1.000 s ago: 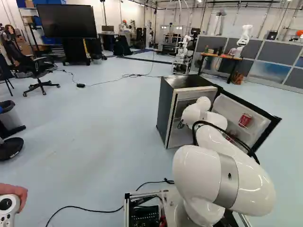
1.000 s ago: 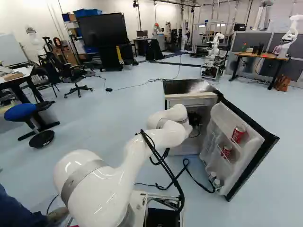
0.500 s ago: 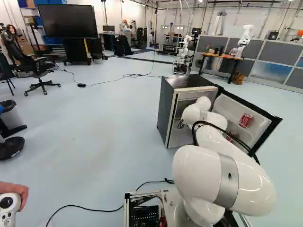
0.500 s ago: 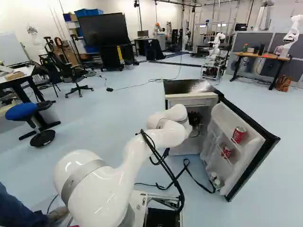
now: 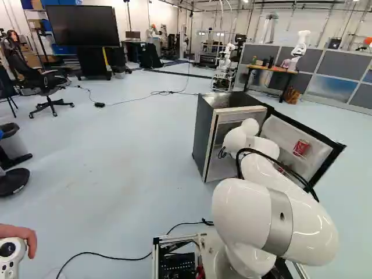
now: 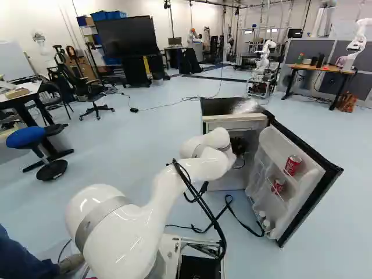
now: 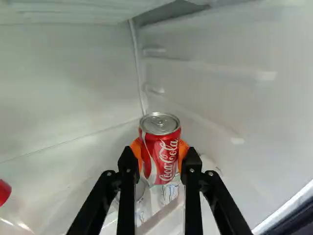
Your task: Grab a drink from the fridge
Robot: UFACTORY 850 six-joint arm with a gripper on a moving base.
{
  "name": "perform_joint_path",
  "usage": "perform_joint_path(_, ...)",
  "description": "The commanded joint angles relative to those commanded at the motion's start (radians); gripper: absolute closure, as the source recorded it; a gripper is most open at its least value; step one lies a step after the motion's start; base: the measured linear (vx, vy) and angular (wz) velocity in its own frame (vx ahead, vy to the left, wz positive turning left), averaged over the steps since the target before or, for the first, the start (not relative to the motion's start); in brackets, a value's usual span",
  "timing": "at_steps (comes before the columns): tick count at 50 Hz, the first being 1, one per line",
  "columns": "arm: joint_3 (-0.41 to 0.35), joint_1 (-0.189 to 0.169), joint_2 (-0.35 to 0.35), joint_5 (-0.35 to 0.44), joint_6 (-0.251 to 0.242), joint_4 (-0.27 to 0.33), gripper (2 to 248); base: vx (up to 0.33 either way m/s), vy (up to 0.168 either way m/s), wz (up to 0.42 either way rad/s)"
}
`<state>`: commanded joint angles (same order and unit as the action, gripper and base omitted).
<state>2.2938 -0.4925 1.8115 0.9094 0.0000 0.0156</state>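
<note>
Item 1, end effector (image 6: 239,146): positioned inside the open fridge (image 5: 203,136), at the end of the white arm (image 5: 273,224). In the wrist view, the end effector (image 7: 160,152) is grasping a red drink can (image 7: 161,154), with an orange pad on each of 2 sides.

Item 2, task drink: the can is upright between the 2 fingers, within the fridge compartment and near an inner corner of its white walls. A pale item with a round rim (image 7: 139,190) is partly visible below and beside it. Whether the gripped can bears on anything underneath cannot be determined. A further red object (image 7: 4,192) is well apart from the fingers, only partly in view.

Item 3, fridge door (image 6: 297,203): swung open, inner side exposed. It carries 2 more red cans, the upper can (image 6: 293,164) on a higher shelf and the lower can (image 6: 278,186) beneath it. Small pale containers (image 6: 265,223) occupy the lowest shelf; their contents cannot be identified.

Item 4, surroundings: a large dark screen (image 5: 81,26) and an office chair (image 5: 46,87) are at the left of the left base view. Another robot (image 5: 301,46) is by a wooden surface (image 5: 273,70) in the background.
</note>
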Motion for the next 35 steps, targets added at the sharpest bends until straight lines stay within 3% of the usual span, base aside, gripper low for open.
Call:
perform_joint_path(19,-0.122,0.000,-0.074,0.000,0.000,0.000,157,0.000,0.000,0.000)
perform_joint_path(35,-0.307,-0.003,-0.187,0.000,0.000,0.000,157,0.000,0.000,0.000)
